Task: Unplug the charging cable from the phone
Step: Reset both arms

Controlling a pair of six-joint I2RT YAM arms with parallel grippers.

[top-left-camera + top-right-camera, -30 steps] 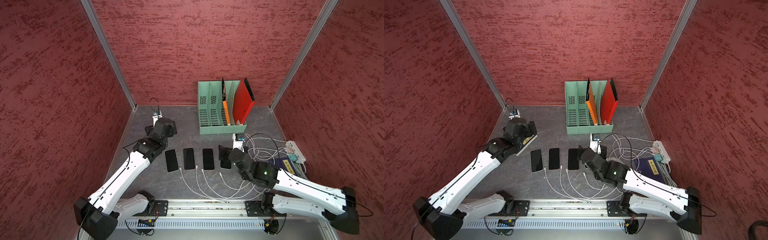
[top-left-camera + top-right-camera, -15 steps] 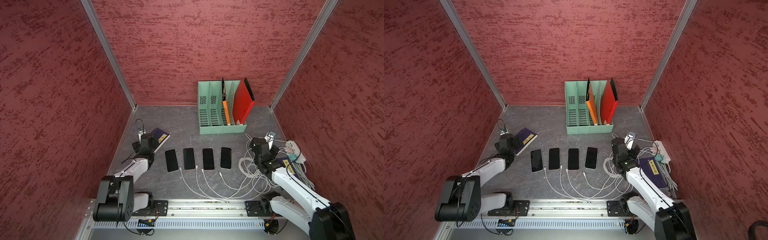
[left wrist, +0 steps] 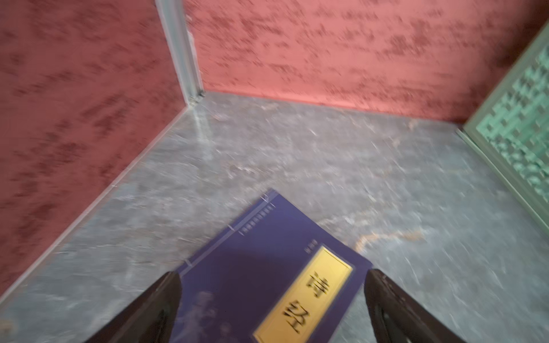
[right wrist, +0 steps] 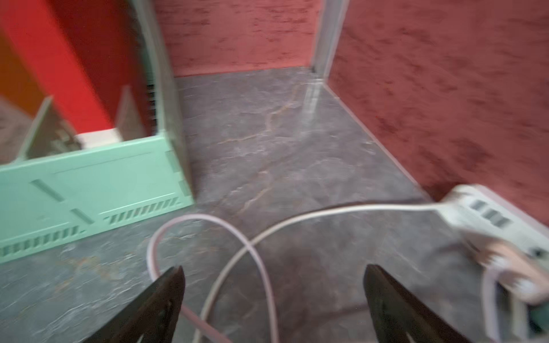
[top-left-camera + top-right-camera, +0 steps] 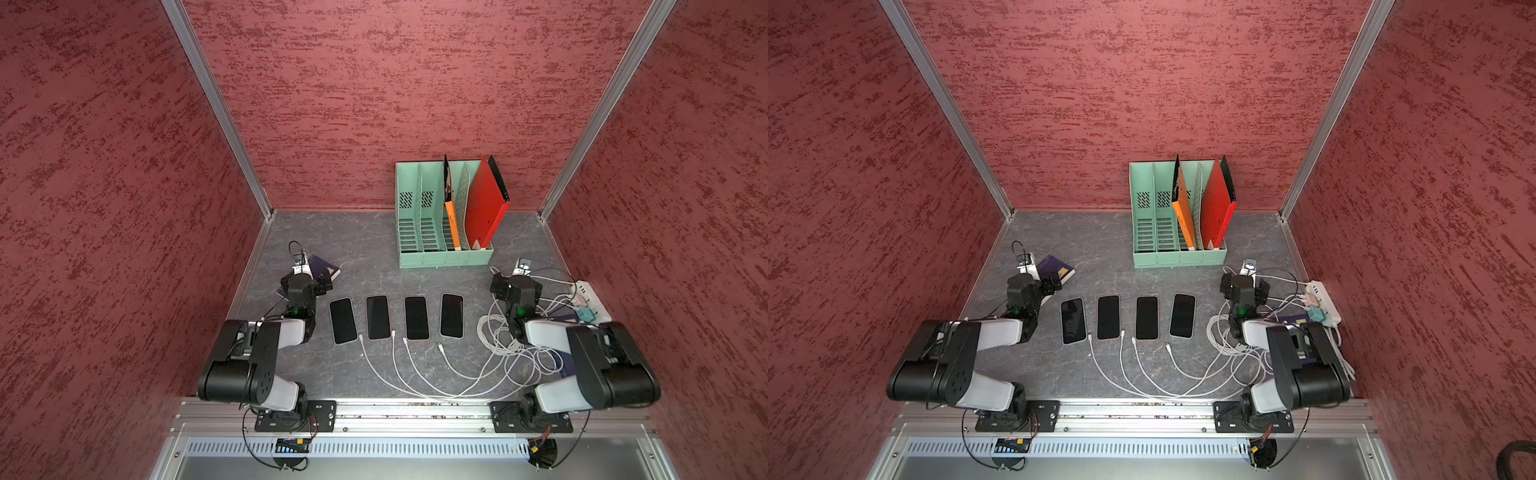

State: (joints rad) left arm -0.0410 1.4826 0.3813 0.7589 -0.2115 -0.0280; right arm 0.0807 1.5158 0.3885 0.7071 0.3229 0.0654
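Top views, grey marbled tabletop point(image 5: 353, 237) walled in red, four phones point(image 5: 417, 318) laid abreast, four charging cables point(image 5: 441, 348) trailed at their near ends, left wrist, left gripper point(image 3: 271, 276) parted over one purple book point(image 3: 252, 267), right wrist, right gripper point(image 4: 273, 270) parted above two cords point(image 4: 341, 209).

top views overhead, share table point(image 5: 353, 241); wrist views low.

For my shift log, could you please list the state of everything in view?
Left end effector: open, empty.
Right end effector: open, empty.
Phone nearest the right arm: unplugged, cable tip lying apart.
Other three phones: connection too small to tell.
Power strip: chargers plugged in.
Purple book: closed, flat.
File rack: upright; red folder, orange folder inside.
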